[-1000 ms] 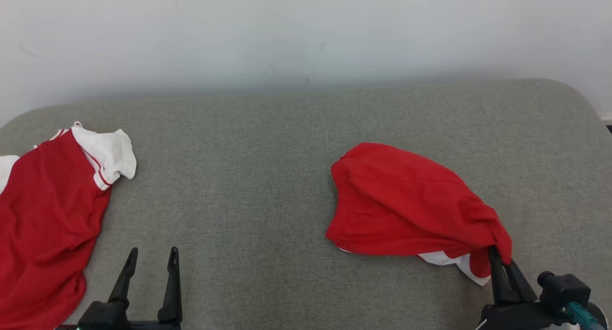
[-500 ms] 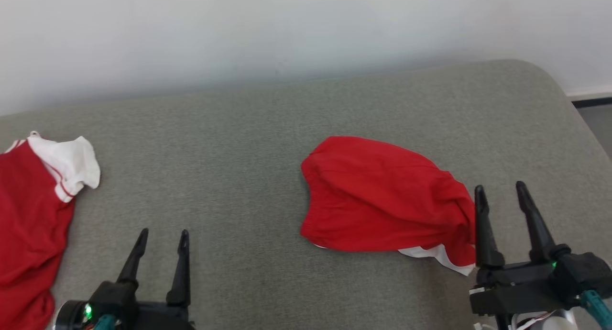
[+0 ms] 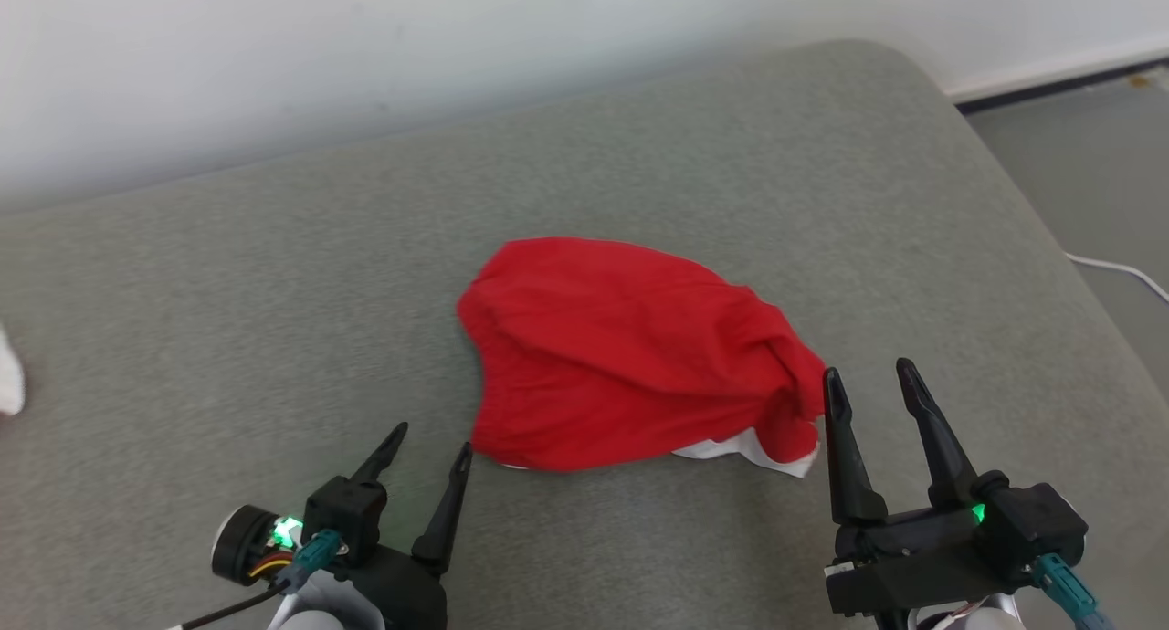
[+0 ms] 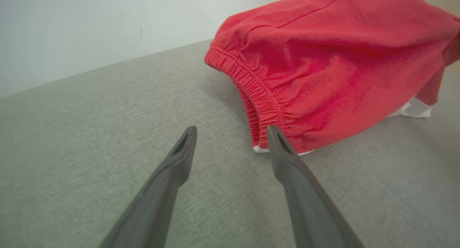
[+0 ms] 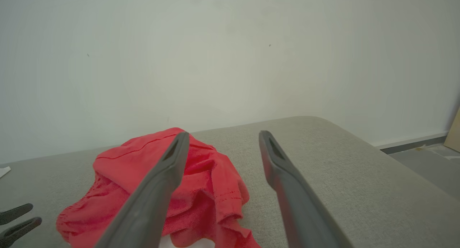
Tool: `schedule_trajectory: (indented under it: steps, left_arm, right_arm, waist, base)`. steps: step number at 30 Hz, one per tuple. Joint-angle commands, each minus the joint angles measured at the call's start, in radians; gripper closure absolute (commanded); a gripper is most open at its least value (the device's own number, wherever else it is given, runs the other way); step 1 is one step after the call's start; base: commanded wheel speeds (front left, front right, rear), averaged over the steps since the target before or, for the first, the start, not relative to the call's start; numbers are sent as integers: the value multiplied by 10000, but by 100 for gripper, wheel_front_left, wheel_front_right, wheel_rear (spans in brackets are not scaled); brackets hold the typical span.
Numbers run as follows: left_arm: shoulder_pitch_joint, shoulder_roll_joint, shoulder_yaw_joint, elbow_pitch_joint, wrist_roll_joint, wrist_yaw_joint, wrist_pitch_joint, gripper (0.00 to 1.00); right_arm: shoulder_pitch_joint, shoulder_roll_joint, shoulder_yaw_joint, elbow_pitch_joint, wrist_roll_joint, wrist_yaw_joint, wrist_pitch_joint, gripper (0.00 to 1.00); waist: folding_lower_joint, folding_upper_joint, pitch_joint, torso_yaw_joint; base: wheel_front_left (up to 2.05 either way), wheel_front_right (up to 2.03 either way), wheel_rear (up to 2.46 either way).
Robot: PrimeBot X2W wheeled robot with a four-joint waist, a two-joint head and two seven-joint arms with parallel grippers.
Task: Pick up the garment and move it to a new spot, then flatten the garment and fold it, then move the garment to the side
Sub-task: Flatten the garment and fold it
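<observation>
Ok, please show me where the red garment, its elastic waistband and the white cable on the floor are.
red garment [image 3: 630, 356], head view, middle of the red cloth.
elastic waistband [image 4: 251, 93], left wrist view, gathered ribbed edge.
white cable [image 3: 1119, 267], head view, middle of its visible run.

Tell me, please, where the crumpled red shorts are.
In the head view, the crumpled red shorts lie centrally on the grey table top, left of the right gripper.
</observation>
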Motion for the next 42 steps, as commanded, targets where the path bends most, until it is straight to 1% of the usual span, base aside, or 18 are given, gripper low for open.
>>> schedule_trajectory:
  steps: [1, 5, 10, 11, 12, 13, 15, 19, 20, 24, 25, 28, 34, 37, 39, 42]
  left_arm:
    - [-215, 91, -232, 144, -165, 15, 18, 0]
    - [-584, 399, -805, 596, -566, 13, 2, 0]
    - [-935, 572, -1350, 1142, -1206, 12, 86, 0]
    - [-1021, 614, -1508, 1216, -1252, 12, 114, 25]
    - [-1080, 584, -1638, 1282, -1473, 12, 113, 65]
    - [-1120, 546, -1787, 1325, -1715, 10, 141, 100]
    - [-1264, 671, -1986, 1408, -1770, 11, 59, 100]
    - [-1411, 637, -1843, 1374, -1932, 40, -167, 100]
    - [-1383, 619, -1710, 1181, -1902, 140, -245, 100]
    - [-928, 685, -1496, 549, -1791, 377, -303, 100]
    - [-928, 685, -1496, 549, -1791, 377, -303, 100]
    - [-508, 827, -1302, -36, -1738, 600, -303, 100]
    - [815, 1127, -856, -1124, -1911, 1138, -305, 100]
    - [1476, 1191, -638, -1551, -2097, 1386, -306, 100]
    - [1850, 1199, -522, -1692, -2272, 1472, -306, 100]
    - [2196, 1154, -521, -1592, -2356, 1454, -307, 100]
  right_arm:
    - [-129, 64, 48, 12, 75, 13, -44, 0]
    - [-167, 93, 118, 91, 201, 13, -44, 0]
    - [-188, 95, 131, 123, 419, 13, -45, 0]
    - [-195, 97, 136, 128, 440, 13, -45, 0]
    - [-202, 98, 120, 130, 445, 13, -45, 0]
    - [-210, 95, 89, 123, 434, 13, -45, 0]
    - [-208, 94, 26, 81, 388, 13, -45, 0]
    - [-107, 95, -73, -8, 277, 13, -44, 0]
    - [-15, 94, -101, 41, 206, 13, -31, 0]
    - [107, 93, -169, 114, 36, 13, -31, 0]
    - [107, 93, -169, 114, 36, 13, -31, 0]
    - [129, 90, -206, 94, -39, 13, -27, 0]
    - [187, 91, -156, 166, -200, 13, -29, 0]
    - [225, 83, -154, 242, -234, 13, -27, 0]
    - [231, 71, -171, 287, -256, 13, -27, 0]
    - [221, 37, -132, 390, -267, 13, -27, 0]
  waist:
    - [-1, -1, 505, -713]
    - [-1, -1, 656, -1105]
    - [-1, -1, 734, -1377]
    - [-1, -1, 739, -1403]
    - [-1, -1, 737, -1417]
    - [-1, -1, 732, -1417]
    - [-1, -1, 691, -1374]
    - [-1, -1, 545, -1041]
    - [-1, -1, 431, -739]
    - [-1, -1, 146, 121]
    - [-1, -1, 146, 121]
    - [-1, -1, -22, 827]
    - [-1, -1, -188, 1979]
    - [-1, -1, -201, 2400]
    - [-1, -1, -209, 2631]
    - [-1, -1, -268, 2867]
  base:
    - [0, 0, 0]
    - [0, 0, 0]
    - [0, 0, 0]
    - [0, 0, 0]
    - [0, 0, 0]
    - [0, 0, 0]
    - [0, 0, 0]
    - [0, 0, 0]
    - [0, 0, 0]
    - [0, 0, 0]
    - [0, 0, 0]
    - [0, 0, 0]
    - [0, 0, 0]
    - [0, 0, 0]
    - [0, 0, 0]
    - [0, 0, 0]
